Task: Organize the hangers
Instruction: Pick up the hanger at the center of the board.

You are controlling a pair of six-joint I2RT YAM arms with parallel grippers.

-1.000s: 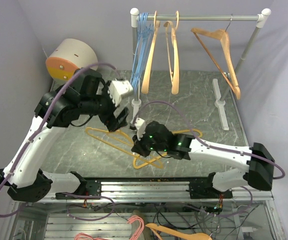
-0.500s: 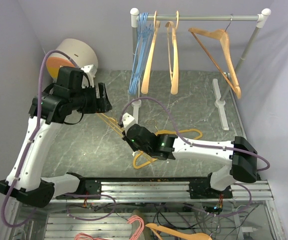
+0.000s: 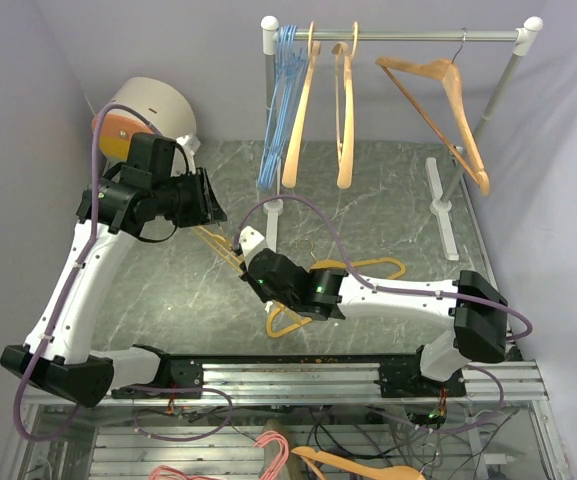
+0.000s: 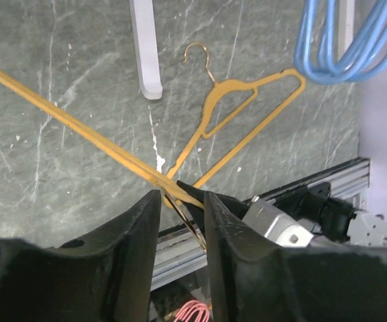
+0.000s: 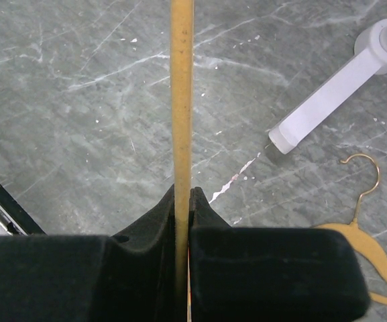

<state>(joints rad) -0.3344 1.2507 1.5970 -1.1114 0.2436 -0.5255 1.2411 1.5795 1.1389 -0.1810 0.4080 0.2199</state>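
Right gripper (image 5: pixel 183 194) is clenched on the thin bar of an orange hanger (image 5: pixel 182 80), held over the table (image 3: pixel 168 290). Left gripper (image 4: pixel 180 201) has its jaws apart around one end of the same hanger (no contact visible).

Risk: an off-centre squeeze could twist the bar out of my right grip and drop it onto the second hanger (image 4: pixel 237 111).

No writing legible.

I see a grey marbled tabletop (image 3: pixel 158 290) with a white garment rack (image 3: pixel 398 36) at its back. A round beige drum (image 3: pixel 153 105) with an orange face sits far left. Pink hangers (image 3: pixel 268 452) lie below the near edge.
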